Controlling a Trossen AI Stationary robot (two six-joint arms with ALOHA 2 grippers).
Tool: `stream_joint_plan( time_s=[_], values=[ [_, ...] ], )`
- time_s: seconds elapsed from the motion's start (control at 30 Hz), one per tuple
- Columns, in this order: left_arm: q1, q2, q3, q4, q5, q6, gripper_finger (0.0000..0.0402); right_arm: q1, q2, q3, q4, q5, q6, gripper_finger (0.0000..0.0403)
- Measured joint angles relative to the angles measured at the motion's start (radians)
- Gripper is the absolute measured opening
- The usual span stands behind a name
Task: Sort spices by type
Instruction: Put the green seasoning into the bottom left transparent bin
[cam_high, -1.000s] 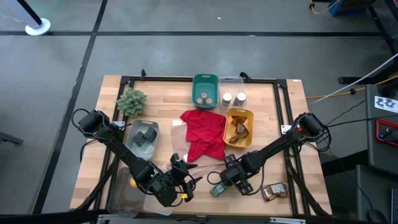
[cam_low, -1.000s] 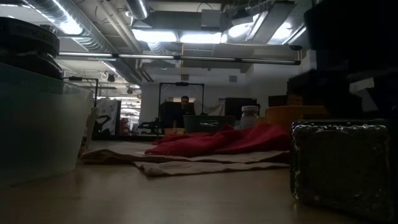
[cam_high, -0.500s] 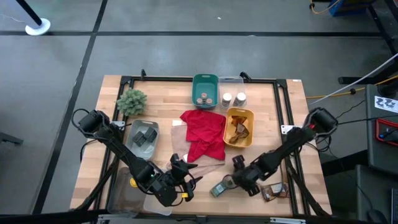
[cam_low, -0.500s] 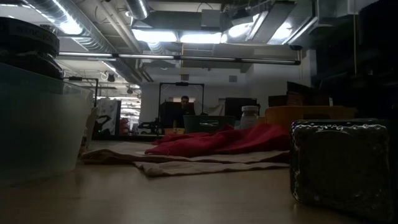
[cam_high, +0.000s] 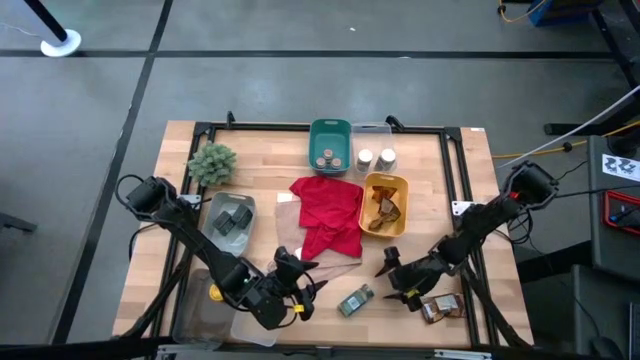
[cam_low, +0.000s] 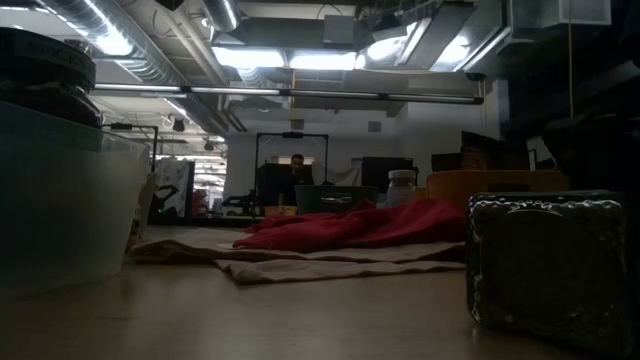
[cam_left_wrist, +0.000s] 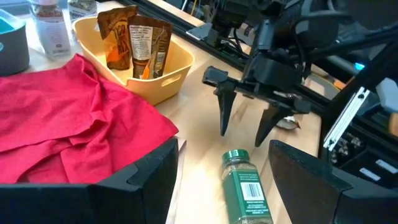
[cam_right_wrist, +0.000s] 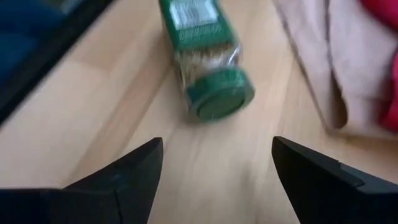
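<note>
Spread wide and empty, right gripper (cam_high: 396, 283) hangs just beside the green-lidded jar (cam_high: 355, 300), which lies on its side on the bare table (cam_high: 460, 180), probably awaiting a bin. Left gripper (cam_high: 297, 290) waits near it, fingers apart.

My 2 arms are dark, jointed and slender; each gripper, left (cam_high: 302, 290) and right (cam_high: 392, 281), has 2 black tapering pointed fingers (cam_left_wrist: 224, 107).
</note>
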Motion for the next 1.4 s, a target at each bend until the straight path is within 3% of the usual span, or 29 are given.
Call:
stream_joint_plan(
  time_s=[0.13,0.5,0.97,1.4],
  values=[
    [0.013,0.0,0.0,0.001,-0.001,-0.023,0.0235,0.0,0.0,-0.07,0.184,0.021,-0.045,0.0298],
    [0.046,0.0,0.0,0.015,-0.002,-0.023,0.0235,0.0,0.042,-0.112,0.332,0.024,-0.116,0.0298],
    [0.057,0.0,0.0,0.014,-0.002,-0.023,0.0235,-0.011,0.212,-0.111,0.562,0.04,-0.168,0.0298],
    [0.057,0.0,0.0,0.015,-0.002,-0.023,0.0235,-0.069,0.35,-0.105,0.749,-0.058,-0.168,0.0298]
  ],
)
